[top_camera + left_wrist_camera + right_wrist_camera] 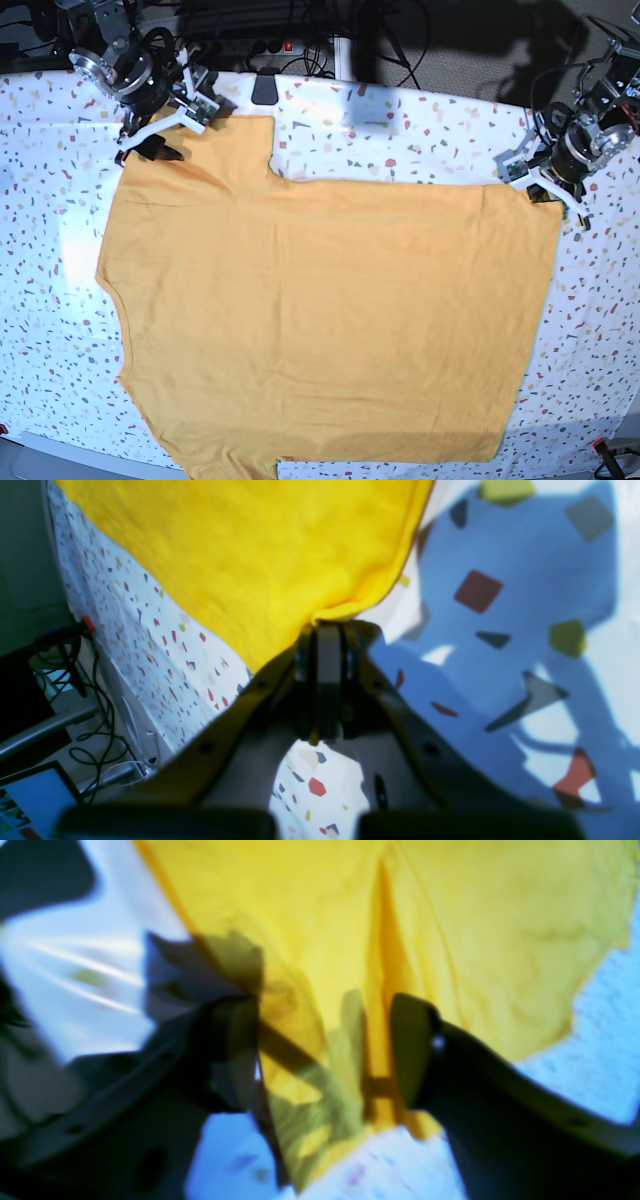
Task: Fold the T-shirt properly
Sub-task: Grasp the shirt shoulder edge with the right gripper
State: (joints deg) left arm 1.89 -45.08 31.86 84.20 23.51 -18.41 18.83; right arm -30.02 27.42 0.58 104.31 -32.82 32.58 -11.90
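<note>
The orange-yellow T-shirt (pixel 320 320) lies spread flat across most of the table. In the base view my left gripper (pixel 540 185) sits at the shirt's far right corner. The left wrist view shows this gripper (pixel 327 630) shut on that corner of the T-shirt (pixel 260 555), the cloth bunching at the fingertips. My right gripper (pixel 150 135) is at the far left corner, by the sleeve. In the right wrist view it (pixel 325 1050) stands open, its fingers (pixel 415 1050) set wide apart over the yellow T-shirt (pixel 450 915), with cloth lying below the gap.
The table (pixel 400 130) wears a white cloth with coloured specks. A small black object (pixel 265 90) lies near the table's back edge, with cables (pixel 265 45) behind it. More cables (pixel 90 700) hang beyond the table's edge in the left wrist view.
</note>
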